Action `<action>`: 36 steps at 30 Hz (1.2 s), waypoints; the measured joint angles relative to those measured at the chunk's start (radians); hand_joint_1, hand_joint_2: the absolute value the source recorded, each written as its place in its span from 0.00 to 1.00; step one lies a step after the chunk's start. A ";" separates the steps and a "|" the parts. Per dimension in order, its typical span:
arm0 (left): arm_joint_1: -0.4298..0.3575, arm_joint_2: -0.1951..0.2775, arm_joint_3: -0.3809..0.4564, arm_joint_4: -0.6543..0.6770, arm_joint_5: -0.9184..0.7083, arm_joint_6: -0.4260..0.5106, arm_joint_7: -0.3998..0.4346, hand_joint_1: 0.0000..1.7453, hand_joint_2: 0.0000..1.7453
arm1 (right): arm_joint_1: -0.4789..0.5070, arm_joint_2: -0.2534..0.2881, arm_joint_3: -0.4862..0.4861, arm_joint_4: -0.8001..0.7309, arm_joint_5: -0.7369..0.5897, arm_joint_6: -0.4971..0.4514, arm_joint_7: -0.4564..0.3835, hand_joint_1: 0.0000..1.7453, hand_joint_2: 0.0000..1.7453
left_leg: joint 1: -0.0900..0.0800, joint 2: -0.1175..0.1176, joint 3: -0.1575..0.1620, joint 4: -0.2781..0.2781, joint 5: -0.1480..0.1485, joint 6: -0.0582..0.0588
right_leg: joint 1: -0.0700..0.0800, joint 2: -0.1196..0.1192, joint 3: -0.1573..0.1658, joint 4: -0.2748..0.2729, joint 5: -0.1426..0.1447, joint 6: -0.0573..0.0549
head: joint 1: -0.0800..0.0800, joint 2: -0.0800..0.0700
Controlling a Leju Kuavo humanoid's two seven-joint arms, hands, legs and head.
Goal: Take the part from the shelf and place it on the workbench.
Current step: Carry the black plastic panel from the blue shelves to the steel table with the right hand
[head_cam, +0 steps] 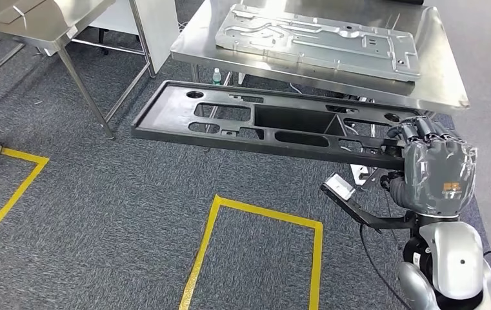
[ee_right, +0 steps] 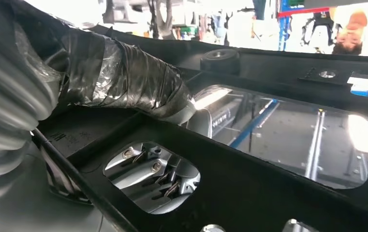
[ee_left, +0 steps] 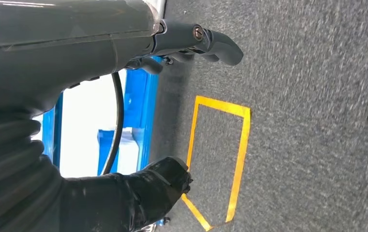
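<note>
The part is a long black plastic frame (head_cam: 262, 123) with several cut-outs, held level in the air in front of the steel workbench (head_cam: 446, 77). My right hand (head_cam: 433, 165) grips its right end, fingers wrapped over the top edge. Up close, the right wrist view has the thumb (ee_right: 124, 77) pressed on the black frame (ee_right: 269, 193) and fingers (ee_right: 157, 176) showing through a cut-out. My left hand (ee_left: 138, 121) hangs over the carpet with nothing in it, thumb and fingers apart.
A large grey stamped metal panel (head_cam: 320, 39) lies on the workbench top. A second steel table (head_cam: 49, 26) stands at the far left. Yellow tape rectangles (head_cam: 255, 252) mark the grey carpet. A blue rack (ee_left: 138, 111) stands beside my left hand.
</note>
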 joint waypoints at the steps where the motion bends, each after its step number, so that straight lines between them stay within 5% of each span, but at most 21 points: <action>1: 0.000 0.000 0.000 -0.005 0.003 -0.006 -0.007 0.00 1.00 | -0.008 0.003 0.000 0.004 0.000 0.001 -0.005 1.00 1.00 | 0.000 0.001 0.003 -0.001 -0.001 0.004 | -0.002 -0.005 -0.027 0.054 -0.025 0.005 | 0.000 0.000; 3: 0.001 0.000 0.000 -0.016 0.009 -0.018 -0.020 0.00 1.00 | -0.022 0.011 0.000 0.014 0.000 0.001 -0.011 1.00 1.00 | 0.000 0.002 0.006 -0.002 -0.006 0.009 | -0.005 -0.009 -0.102 0.187 -0.072 0.011 | 0.000 0.000; 5: 0.002 0.000 0.000 -0.025 0.014 -0.028 -0.026 0.00 1.00 | -0.028 0.019 0.000 0.026 0.000 0.001 -0.015 1.00 1.00 | 0.000 0.002 0.015 -0.002 -0.014 0.009 | -0.007 -0.010 -0.139 0.235 -0.059 0.012 | 0.000 0.000; 7: 0.002 0.000 0.001 -0.030 0.016 -0.032 -0.027 0.00 1.00 | -0.038 0.024 0.000 0.036 0.000 0.002 -0.018 1.00 1.00 | 0.000 0.001 0.033 -0.002 -0.025 0.005 | -0.006 -0.012 -0.101 0.133 0.022 0.004 | 0.000 0.000; 9: 0.003 0.000 0.001 -0.031 0.017 -0.034 -0.028 0.00 1.00 | -0.051 0.028 0.000 0.044 0.000 0.002 -0.021 1.00 1.00 | -0.001 0.002 0.048 -0.007 -0.035 -0.002 | 0.002 -0.018 -0.043 0.011 0.072 -0.011 | 0.000 0.000; 12: -0.001 0.000 0.001 -0.033 0.017 -0.035 -0.028 0.00 1.00 | -0.069 0.033 0.001 0.054 -0.002 0.001 -0.025 1.00 1.00 | -0.003 0.007 0.058 -0.019 -0.042 -0.015 | 0.013 -0.021 -0.011 -0.046 0.058 -0.028 | -0.001 0.000; 14: -0.001 0.002 0.001 -0.034 0.016 -0.033 -0.029 0.00 1.00 | -0.075 0.036 0.001 0.059 -0.004 0.000 -0.027 1.00 1.00 | -0.004 0.010 0.063 -0.012 -0.052 -0.024 | 0.004 -0.018 0.010 -0.066 0.054 -0.035 | -0.002 0.000; 16: -0.002 0.003 0.001 -0.035 0.016 -0.031 -0.029 0.00 1.00 | -0.082 0.041 0.001 0.063 -0.004 0.000 -0.029 1.00 1.00 | -0.005 0.007 0.027 0.066 -0.084 -0.029 | -0.003 -0.018 0.037 -0.084 0.048 -0.044 | -0.004 0.000; 19: 0.000 0.005 0.001 -0.036 0.015 -0.027 -0.029 0.00 1.00 | -0.088 0.048 0.001 0.073 -0.005 0.000 -0.029 1.00 1.00 | -0.005 0.005 -0.103 0.252 -0.127 -0.032 | 0.002 -0.016 0.064 -0.087 0.025 -0.050 | -0.006 0.000; 21: 0.003 0.008 0.002 -0.036 0.013 -0.025 -0.028 0.00 1.00 | -0.087 0.053 0.001 0.081 -0.005 0.000 -0.029 1.00 1.00 | -0.005 0.005 -0.135 0.240 -0.062 -0.031 | 0.003 -0.011 0.090 -0.087 0.004 -0.049 | -0.006 0.000; 23: 0.008 0.011 0.002 -0.036 0.012 -0.024 -0.028 0.00 1.00 | -0.088 0.058 0.001 0.087 -0.005 0.000 -0.029 1.00 1.00 | -0.006 0.003 -0.102 0.118 0.039 -0.027 | 0.004 -0.007 0.119 -0.086 -0.021 -0.042 | -0.005 0.000; 24: 0.009 0.012 0.002 -0.036 0.012 -0.024 -0.027 0.00 1.00 | -0.090 0.059 0.001 0.089 -0.005 0.000 -0.029 1.00 1.00 | -0.006 0.002 -0.081 0.060 0.064 -0.025 | 0.006 -0.006 0.127 -0.084 -0.034 -0.036 | -0.005 0.000; 28: 0.005 0.012 0.002 -0.037 0.013 -0.024 -0.027 0.00 1.00 | -0.095 0.062 0.002 0.095 -0.006 -0.001 -0.029 1.00 1.00 | -0.011 -0.003 -0.045 0.005 0.045 -0.005 | 0.005 -0.003 0.143 -0.074 -0.051 -0.014 | -0.006 0.000; 30: 0.003 0.012 0.002 -0.037 0.015 -0.024 -0.027 0.00 1.00 | -0.097 0.064 0.002 0.095 -0.006 -0.002 -0.029 1.00 1.00 | -0.006 -0.003 -0.023 -0.005 0.032 0.007 | 0.003 -0.006 0.117 -0.015 -0.054 -0.004 | -0.005 0.000; 34: 0.004 0.015 0.002 -0.037 0.017 -0.024 -0.027 0.00 1.00 | -0.101 0.065 0.002 0.101 -0.006 -0.002 -0.029 1.00 1.00 | -0.004 -0.006 0.024 -0.012 -0.005 0.011 | -0.006 -0.010 -0.052 0.199 -0.125 0.012 | -0.004 0.000; 36: 0.006 0.016 0.003 -0.037 0.017 -0.024 -0.026 0.00 1.00 | -0.101 0.066 0.002 0.104 -0.006 -0.002 -0.029 1.00 1.00 | -0.004 -0.008 0.057 -0.012 -0.030 0.008 | -0.007 -0.011 -0.094 0.190 -0.116 0.009 | -0.004 0.000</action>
